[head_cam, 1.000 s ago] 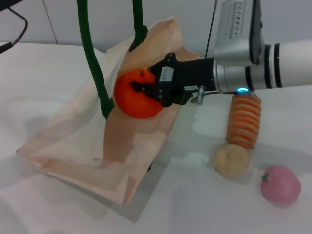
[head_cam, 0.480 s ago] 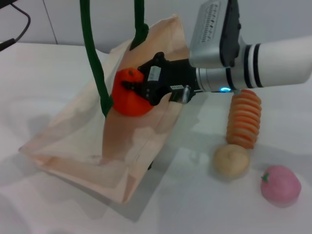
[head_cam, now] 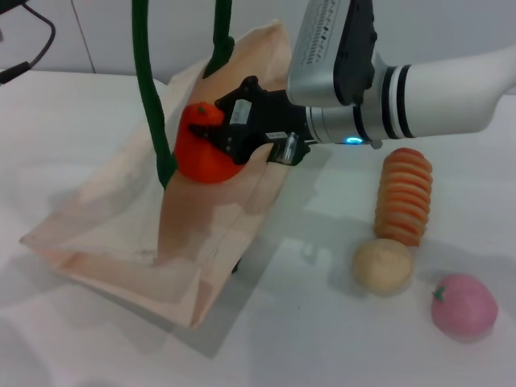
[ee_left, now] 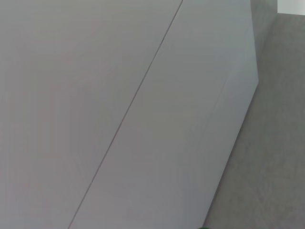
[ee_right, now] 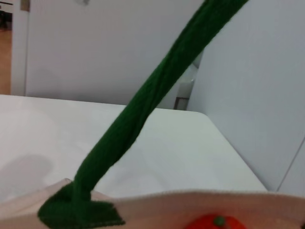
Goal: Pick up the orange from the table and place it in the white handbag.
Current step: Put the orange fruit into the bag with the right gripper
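Note:
The orange [head_cam: 200, 155] is held in my right gripper [head_cam: 216, 139], whose black fingers are shut on it at the open mouth of the white handbag [head_cam: 105, 234]. The bag lies tilted on the white table [head_cam: 322, 339], and its dark green handles [head_cam: 149, 97] are pulled upward out of the picture. The right wrist view shows the top of the orange [ee_right: 217, 223] with its green stem nub, just behind the bag's rim [ee_right: 157, 202], and one green handle [ee_right: 143, 109] with its tab [ee_right: 78, 210]. My left gripper is out of view; the left wrist view shows only a wall.
To the right of the bag lie a ribbed orange-and-cream striped roll [head_cam: 403, 196], a beige round item [head_cam: 382, 264] and a pink round fruit [head_cam: 463, 306]. A black cable [head_cam: 32, 40] hangs at the far left.
My right gripper has carried the orange leftward and a little farther over the bag's mouth. The bag's lower end has slid slightly left.

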`<state>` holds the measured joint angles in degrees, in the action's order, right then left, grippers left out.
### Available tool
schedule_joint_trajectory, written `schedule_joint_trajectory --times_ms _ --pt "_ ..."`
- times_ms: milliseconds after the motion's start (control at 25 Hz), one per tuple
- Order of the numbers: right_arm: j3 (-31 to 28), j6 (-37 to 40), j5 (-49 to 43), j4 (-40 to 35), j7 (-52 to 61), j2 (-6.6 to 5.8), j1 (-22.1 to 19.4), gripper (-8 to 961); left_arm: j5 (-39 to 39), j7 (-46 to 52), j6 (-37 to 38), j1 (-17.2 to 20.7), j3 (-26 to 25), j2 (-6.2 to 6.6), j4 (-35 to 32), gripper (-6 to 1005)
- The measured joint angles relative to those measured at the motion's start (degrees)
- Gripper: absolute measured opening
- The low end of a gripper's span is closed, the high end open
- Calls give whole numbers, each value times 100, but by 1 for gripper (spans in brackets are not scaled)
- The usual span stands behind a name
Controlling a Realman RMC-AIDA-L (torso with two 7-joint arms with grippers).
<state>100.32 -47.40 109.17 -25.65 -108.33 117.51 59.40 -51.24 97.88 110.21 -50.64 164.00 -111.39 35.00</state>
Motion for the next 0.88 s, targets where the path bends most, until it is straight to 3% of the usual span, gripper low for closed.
schedule_joint_trajectory --times_ms 840,880 --pt "83 162 355 -4 -31 -9 -41 68 0 -15 1 47 0 12 -2 114" --pt "84 163 355 -4 -31 -9 -42 112 -3 -15 1 51 0 13 -2 113"
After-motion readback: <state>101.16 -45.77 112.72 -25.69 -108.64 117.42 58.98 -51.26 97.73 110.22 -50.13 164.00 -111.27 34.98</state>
